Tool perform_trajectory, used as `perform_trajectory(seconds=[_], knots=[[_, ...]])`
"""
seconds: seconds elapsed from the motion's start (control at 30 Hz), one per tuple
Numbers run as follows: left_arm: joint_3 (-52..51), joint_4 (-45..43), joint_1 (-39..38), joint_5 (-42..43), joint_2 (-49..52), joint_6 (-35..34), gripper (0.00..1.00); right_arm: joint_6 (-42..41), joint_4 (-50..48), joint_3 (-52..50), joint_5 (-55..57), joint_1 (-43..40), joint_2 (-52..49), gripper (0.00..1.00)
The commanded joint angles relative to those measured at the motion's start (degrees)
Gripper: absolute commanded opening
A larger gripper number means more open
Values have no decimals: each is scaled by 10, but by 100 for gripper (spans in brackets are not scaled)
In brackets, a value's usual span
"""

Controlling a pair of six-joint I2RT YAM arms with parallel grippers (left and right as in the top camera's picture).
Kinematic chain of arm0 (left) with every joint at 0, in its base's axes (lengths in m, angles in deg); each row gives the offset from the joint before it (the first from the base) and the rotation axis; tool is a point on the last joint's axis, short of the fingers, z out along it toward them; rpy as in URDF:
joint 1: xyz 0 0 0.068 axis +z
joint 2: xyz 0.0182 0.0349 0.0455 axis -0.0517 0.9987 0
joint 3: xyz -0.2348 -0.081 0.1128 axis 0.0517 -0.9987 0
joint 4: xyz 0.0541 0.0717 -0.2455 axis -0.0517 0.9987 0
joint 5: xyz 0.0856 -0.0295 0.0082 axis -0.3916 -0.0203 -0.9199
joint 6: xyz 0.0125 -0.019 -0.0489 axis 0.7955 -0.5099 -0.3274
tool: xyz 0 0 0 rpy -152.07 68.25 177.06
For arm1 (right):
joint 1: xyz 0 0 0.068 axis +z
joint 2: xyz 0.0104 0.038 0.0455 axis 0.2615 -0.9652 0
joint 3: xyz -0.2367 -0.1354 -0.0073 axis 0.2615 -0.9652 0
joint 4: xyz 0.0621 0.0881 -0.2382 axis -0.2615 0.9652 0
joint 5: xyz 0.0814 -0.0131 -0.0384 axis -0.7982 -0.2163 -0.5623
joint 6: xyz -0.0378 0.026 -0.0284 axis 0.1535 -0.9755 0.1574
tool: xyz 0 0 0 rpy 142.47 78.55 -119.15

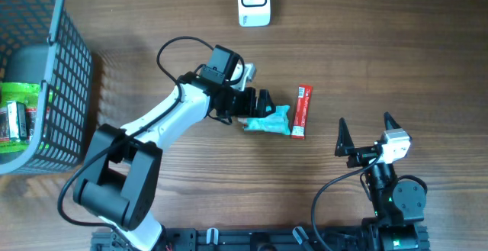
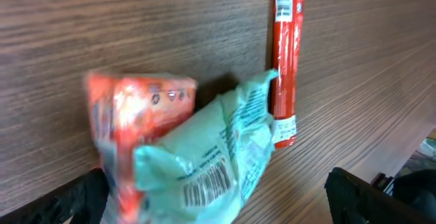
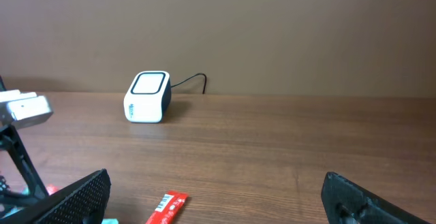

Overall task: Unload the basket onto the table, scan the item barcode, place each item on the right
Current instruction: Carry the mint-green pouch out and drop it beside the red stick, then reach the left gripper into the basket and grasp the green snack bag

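A dark brown tabletop (image 1: pixel 152 22) with a wood-grain finish fills the overhead view, its fine streaks running left to right. From the right wrist it reaches back to a plain, flat brown wall (image 3: pixel 272 26), meeting it in a straight line. The light is soft and even, leaving a faint sheen on the wood and only weak shadows.

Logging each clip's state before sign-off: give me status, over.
Left gripper, right gripper: jaws open, empty. Teal packet on table by left gripper, barcode up, not at scanner. Red stick beside it.
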Motion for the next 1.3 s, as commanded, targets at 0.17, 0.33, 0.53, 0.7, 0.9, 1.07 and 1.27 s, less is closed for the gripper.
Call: perform_trajectory(seconds=[0.17,0.33,0.53,0.7,0.9,1.07,1.27], knots=[[107,94,49,-64,-120,-5,100,5,-2,-1,4,-2,1,100],[213,199,106,-195,-196,-2,100,5,-2,-1,4,-2,1,100],[327,260,257,-332,-240,2,100,6,-2,-1,4,-2,1,100],[329,246,459,-384,-242,2,100,5,-2,-1,4,-2,1,100],[329,264,638,-384,-185,2,100,5,-2,-1,4,-2,1,100],[329,292,695,-384,-102,68,100,5,-2,-1,4,-2,1,100],[329,321,715,-382,5,128,100,5,-2,-1,4,-2,1,100]])
